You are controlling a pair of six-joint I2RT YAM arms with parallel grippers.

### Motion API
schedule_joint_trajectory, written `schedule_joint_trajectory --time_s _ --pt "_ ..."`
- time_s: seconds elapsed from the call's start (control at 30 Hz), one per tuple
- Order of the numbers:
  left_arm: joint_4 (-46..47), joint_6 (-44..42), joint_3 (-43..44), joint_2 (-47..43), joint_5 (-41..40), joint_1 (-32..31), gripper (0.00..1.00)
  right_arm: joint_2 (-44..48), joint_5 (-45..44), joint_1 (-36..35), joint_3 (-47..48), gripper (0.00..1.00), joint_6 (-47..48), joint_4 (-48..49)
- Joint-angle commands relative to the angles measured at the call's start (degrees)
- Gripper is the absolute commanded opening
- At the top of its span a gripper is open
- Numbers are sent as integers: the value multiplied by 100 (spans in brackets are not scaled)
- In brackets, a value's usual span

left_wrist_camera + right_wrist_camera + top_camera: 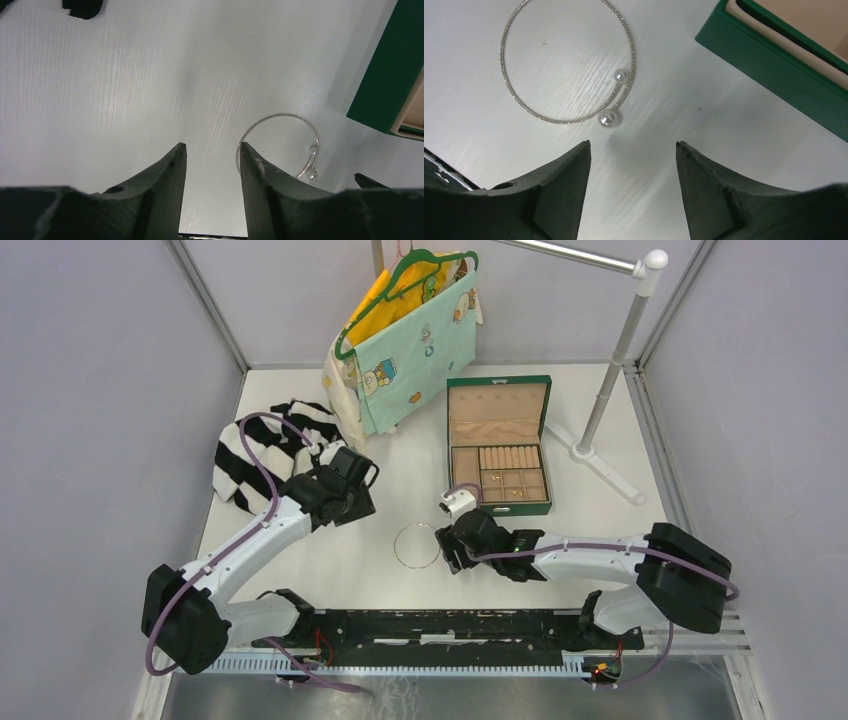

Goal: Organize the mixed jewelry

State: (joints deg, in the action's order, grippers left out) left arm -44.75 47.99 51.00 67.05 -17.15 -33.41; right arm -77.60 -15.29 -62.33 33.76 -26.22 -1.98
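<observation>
A: Right gripper (632, 146) is noted released, jaws spread, nothing grasped. They are presumably kept wide so the wire can be straddled.
B: Left gripper (212, 147) is likewise parted and empty.
A: The pearl-tipped bangle (610, 118) is found flat on the tabletop (704, 130), between both grippers.
B: The green box (774, 65) is set near, probably as its destination.

One silver bangle (286, 115) bearing two pearls (610, 118); one green box (498, 445); one striped cloth (262, 452); one clump of hung clothes (415, 355); one rail stand (617, 355); one bench (340, 560); one left gripper (211, 146); one right gripper (632, 143).
</observation>
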Motion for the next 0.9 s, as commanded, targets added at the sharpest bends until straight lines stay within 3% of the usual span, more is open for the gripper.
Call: schedule_joint_trajectory --time_s 0.0,0.07,0.6,0.87 --pt "44 183 -3 -138 -189 69 50 -417 9 -92 430 66 -357 310" --pt "56 141 0 -116 -168 79 50 -586 -1 -109 497 60 -440 301" --pt "142 -60 -148 -44 -145 193 50 -1274 -4 -174 781 40 -467 453" --pt "215 -102 -204 14 -92 233 50 -1099 -48 -183 800 15 -495 328"
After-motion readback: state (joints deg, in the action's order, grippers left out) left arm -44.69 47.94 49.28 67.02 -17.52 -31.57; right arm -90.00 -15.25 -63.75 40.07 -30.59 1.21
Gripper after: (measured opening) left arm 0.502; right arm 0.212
